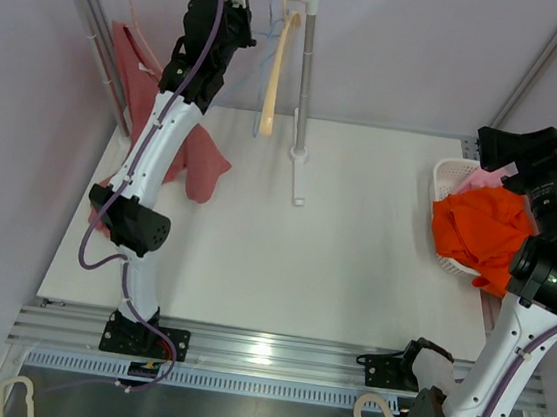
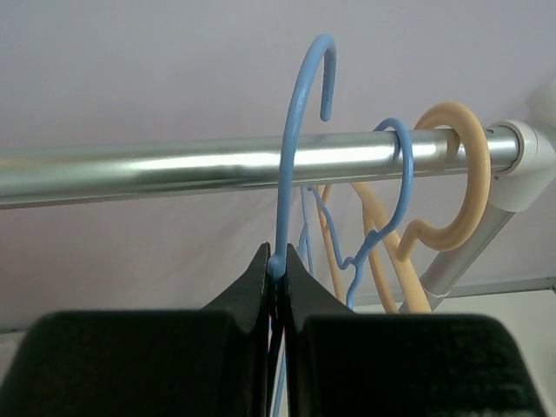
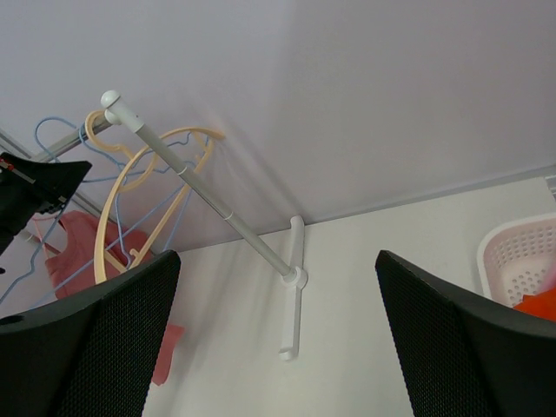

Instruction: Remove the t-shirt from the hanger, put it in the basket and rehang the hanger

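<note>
Clamping blue hanger [image 2: 282, 217], left fingers [image 2: 250, 291] show wrist-side only.

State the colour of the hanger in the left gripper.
Light blue; the hanger shows best in the left wrist view.

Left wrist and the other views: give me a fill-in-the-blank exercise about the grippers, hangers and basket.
The left gripper is ___ on the blue hanger.
The right gripper is ___.
The orange garment lies in the ___.
The beige hanger hooks over the ___.
Missing: shut, open, basket, rail.
</note>
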You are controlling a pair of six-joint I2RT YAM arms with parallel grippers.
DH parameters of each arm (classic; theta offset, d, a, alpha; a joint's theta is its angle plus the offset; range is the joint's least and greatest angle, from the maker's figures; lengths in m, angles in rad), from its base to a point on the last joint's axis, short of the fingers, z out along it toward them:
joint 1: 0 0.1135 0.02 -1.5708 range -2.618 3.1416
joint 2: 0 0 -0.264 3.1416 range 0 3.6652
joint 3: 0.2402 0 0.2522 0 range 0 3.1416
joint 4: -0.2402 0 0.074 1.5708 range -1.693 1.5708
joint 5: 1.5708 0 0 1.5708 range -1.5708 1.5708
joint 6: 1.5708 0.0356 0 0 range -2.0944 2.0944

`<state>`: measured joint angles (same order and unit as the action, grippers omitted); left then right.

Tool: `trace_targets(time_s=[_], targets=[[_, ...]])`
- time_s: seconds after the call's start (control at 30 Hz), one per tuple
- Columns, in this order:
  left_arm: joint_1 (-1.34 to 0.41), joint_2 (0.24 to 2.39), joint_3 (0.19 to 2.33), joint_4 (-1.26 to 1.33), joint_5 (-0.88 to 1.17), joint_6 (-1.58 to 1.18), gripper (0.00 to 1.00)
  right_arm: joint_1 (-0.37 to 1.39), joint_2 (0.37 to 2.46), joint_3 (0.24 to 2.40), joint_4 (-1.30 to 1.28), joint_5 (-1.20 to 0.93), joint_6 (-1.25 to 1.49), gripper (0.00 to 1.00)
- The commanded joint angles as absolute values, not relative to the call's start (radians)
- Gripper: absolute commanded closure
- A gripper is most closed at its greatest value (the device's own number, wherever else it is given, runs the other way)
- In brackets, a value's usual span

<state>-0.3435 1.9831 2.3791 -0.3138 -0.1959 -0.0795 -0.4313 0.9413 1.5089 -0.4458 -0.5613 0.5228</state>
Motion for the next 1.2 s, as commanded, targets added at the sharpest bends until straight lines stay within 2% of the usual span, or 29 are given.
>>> trace_targets(time_s=[0.0, 0.3, 0.33, 0.4, 0.43, 0.53, 0.6, 0.63, 0.73, 0.87, 1.03, 1.17], targets=[[-0.333, 1.994, 2.425, -0.264, -0.150, -0.092, 0.99, -0.429, 0.916, 1.497, -0.411, -0.592, 0.532, 0.01], [-0.314, 1.988, 2.376, -0.313, -0.114, -0.126, 0.99, -0.426, 0.916, 1.509, -0.436, -0.592, 0.557, 0.01], [-0.314, 1.983, 2.370, -0.325, -0.112, -0.129, 0.85, -0.426, 0.914, 1.509, -0.437, -0.589, 0.558, 0.01], [-0.314, 1.953, 2.368, -0.337, -0.130, -0.149, 0.65, -0.428, 0.916, 1.511, -0.440, -0.586, 0.558, 0.01], [-0.314, 1.941, 2.358, -0.342, -0.130, -0.149, 0.51, -0.426, 0.917, 1.511, -0.445, -0.580, 0.560, 0.01], [-0.314, 1.882, 2.352, -0.365, -0.143, -0.147, 0.36, -0.426, 0.917, 1.511, -0.451, -0.583, 0.561, 0.01], [-0.314, 1.823, 2.341, -0.379, -0.170, -0.141, 0.30, -0.425, 0.919, 1.512, -0.451, -0.586, 0.568, 0.01], [-0.310, 1.801, 2.341, -0.406, -0.205, -0.140, 0.18, -0.425, 0.920, 1.514, -0.442, -0.589, 0.586, 0.01], [-0.263, 1.708, 2.336, -0.490, -0.212, -0.149, 0.04, -0.417, 0.954, 1.571, -0.458, -0.623, 0.595, 0.01], [-0.155, 1.602, 2.281, -0.596, -0.178, -0.218, 0.00, -0.399, 0.983, 1.638, -0.476, -0.608, 0.598, 0.00], [-0.094, 1.595, 2.286, -0.693, -0.323, -0.215, 0.00, -0.362, 1.000, 1.644, -0.453, -0.584, 0.643, 0.01], [-0.089, 1.638, 2.267, -0.674, -0.437, -0.146, 0.01, -0.307, 1.012, 1.646, -0.457, -0.543, 0.643, 0.00]])
